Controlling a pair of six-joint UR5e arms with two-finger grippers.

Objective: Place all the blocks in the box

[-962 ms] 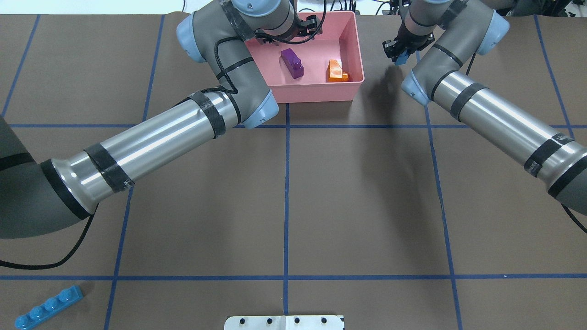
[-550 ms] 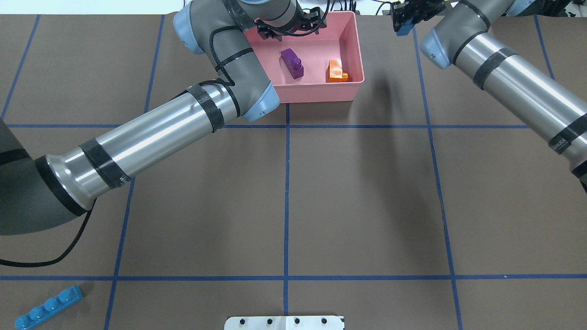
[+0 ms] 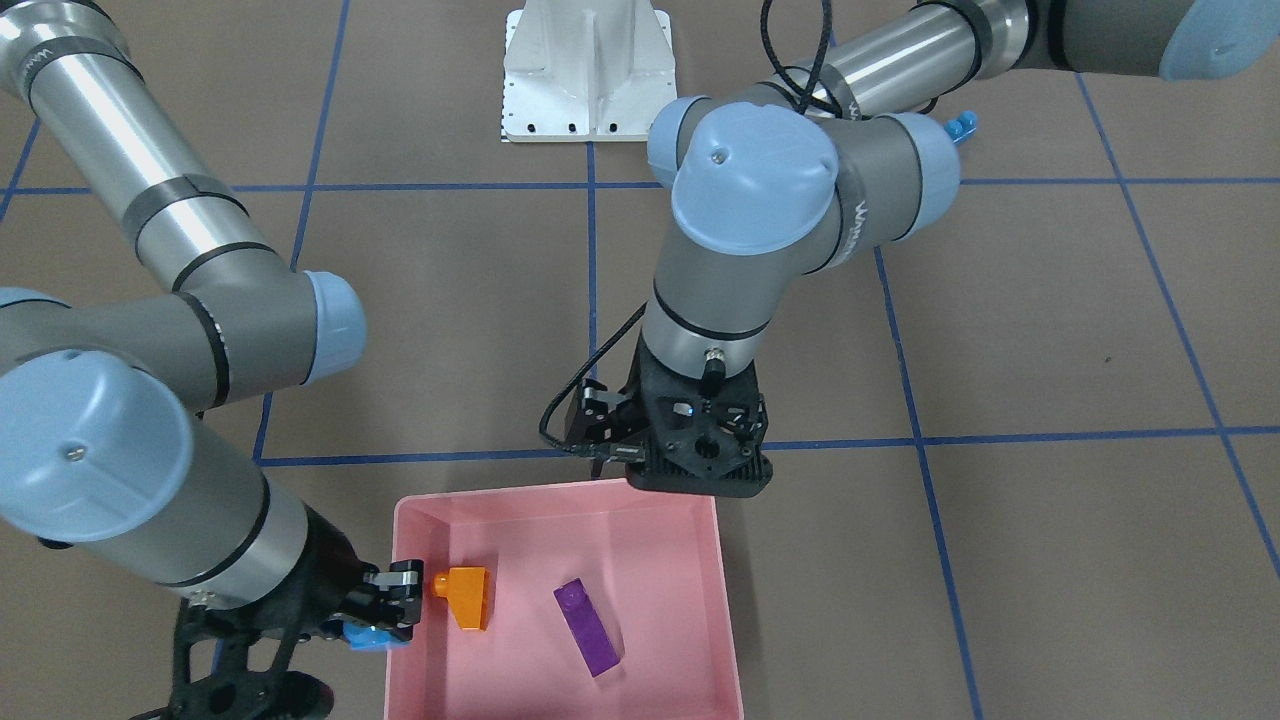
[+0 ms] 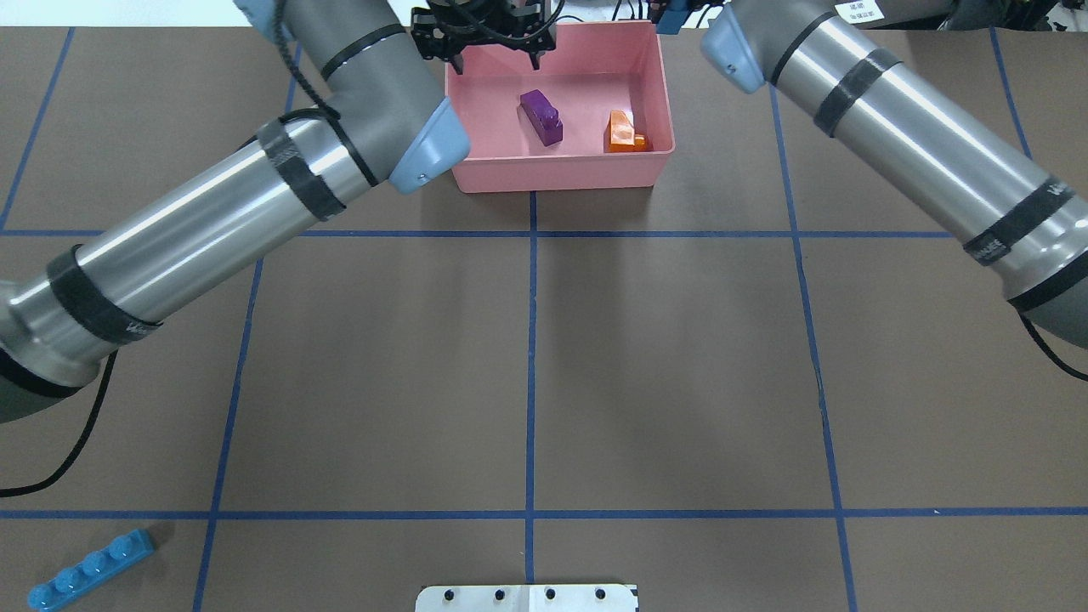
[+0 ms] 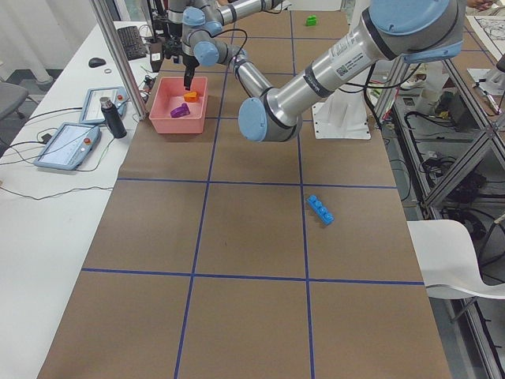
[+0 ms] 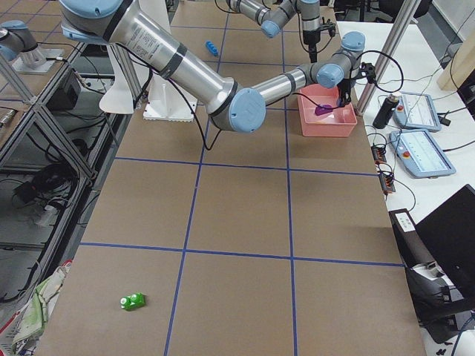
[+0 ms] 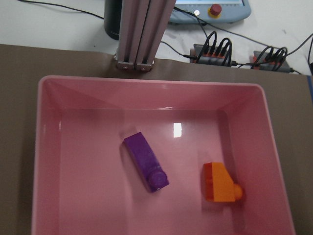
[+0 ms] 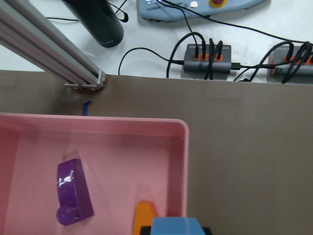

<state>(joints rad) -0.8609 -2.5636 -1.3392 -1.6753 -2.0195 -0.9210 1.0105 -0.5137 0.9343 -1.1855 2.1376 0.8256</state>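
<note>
Blocks 2 of 5 in: purple block (image 4: 541, 116) and orange block (image 4: 623, 133) lie in pink box (image 4: 561, 174) at far edge of bench (image 4: 680, 382) | light-blue cube (image 3: 365, 637) clamped in right gripper (image 3: 388, 605) at box rim, not yet released | left gripper (image 4: 493, 58) spread wide, empty, over box's near side | left to do: long blue block (image 4: 89, 571), green block (image 6: 133, 300), both on bench | green block shows only in side views

**Brown table, taped in a blue grid**

The table (image 4: 680, 382) is covered in brown matting crossed by blue tape lines (image 4: 531, 357). The pink box (image 4: 561, 174) sits at its far edge, opposite the white metal base (image 4: 527, 597). A long blue block (image 4: 89, 569) lies flat near the robot's left side (studs up). A green block (image 6: 133, 300) lies alone towards the right end.
</note>
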